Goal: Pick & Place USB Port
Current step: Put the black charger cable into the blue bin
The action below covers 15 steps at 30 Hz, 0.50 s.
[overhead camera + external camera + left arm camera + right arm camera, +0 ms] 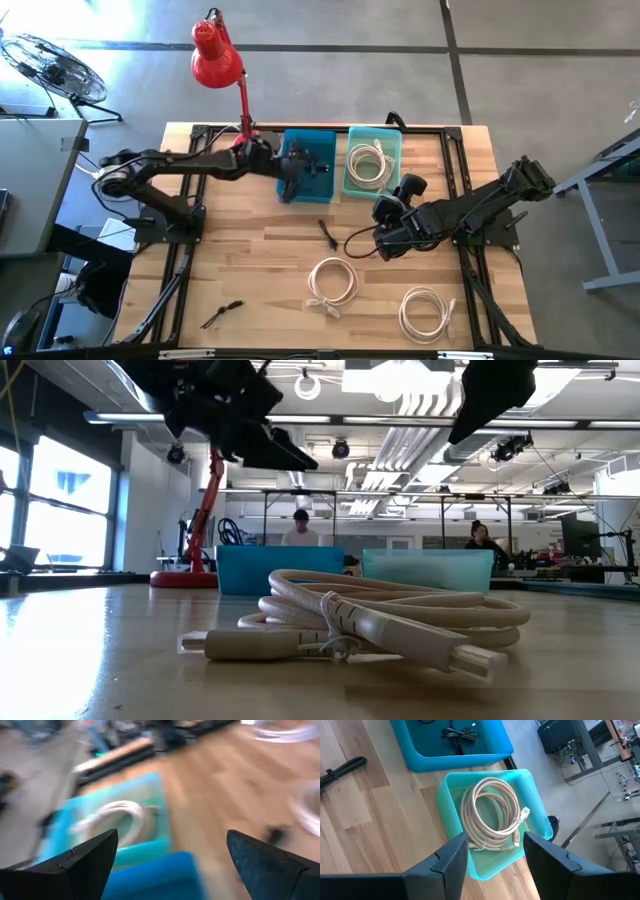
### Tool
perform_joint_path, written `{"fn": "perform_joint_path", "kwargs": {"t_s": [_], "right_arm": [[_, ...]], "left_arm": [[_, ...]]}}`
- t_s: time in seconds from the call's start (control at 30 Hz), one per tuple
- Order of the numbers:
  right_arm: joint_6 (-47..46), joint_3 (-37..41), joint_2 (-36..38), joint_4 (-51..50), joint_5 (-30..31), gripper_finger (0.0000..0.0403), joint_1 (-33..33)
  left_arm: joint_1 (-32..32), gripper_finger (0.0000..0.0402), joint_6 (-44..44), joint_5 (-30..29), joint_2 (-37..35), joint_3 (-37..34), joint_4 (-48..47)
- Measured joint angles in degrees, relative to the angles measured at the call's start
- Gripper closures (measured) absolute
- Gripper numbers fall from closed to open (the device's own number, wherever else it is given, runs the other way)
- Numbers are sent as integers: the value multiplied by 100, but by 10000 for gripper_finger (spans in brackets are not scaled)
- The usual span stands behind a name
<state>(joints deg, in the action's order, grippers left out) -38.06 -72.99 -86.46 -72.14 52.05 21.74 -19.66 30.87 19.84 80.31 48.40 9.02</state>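
The far edge of the worktop point(250, 300) was crowded: a red lamp point(218, 55) stood at its left part, with the blue bin point(308, 165) and the teal bin point(373, 160) side by side, and the left pincer point(297, 182) hung over the blue bin. Mid-worktop, the right pincer point(385, 232) hovered beside a black cable point(327, 233). Near the front edge lay two white coils point(332, 283) point(425, 312) and a small black cable point(221, 314), while the left front stretch between them lay bare.

Blue bin point(322, 141), teal bin point(392, 145), red lamp point(216, 55)
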Motion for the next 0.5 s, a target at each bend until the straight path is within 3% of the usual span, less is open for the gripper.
{"fn": "perform_joint_path", "kwargs": {"t_s": [0.2, 0.37, 0.5], "right_arm": [[49, 0, -2, -1, 8, 219, 0], [57, 0, -2, 18, 35, 219, 0], [48, 0, -2, 94, -56, 219, 0]], "left_arm": [[639, 31, 889, 47, -117, -2, -1003], [1293, 31, 1938, -916, -93, -2, -1368], [1622, 31, 2096, -1310, -92, -2, -1233]]}}
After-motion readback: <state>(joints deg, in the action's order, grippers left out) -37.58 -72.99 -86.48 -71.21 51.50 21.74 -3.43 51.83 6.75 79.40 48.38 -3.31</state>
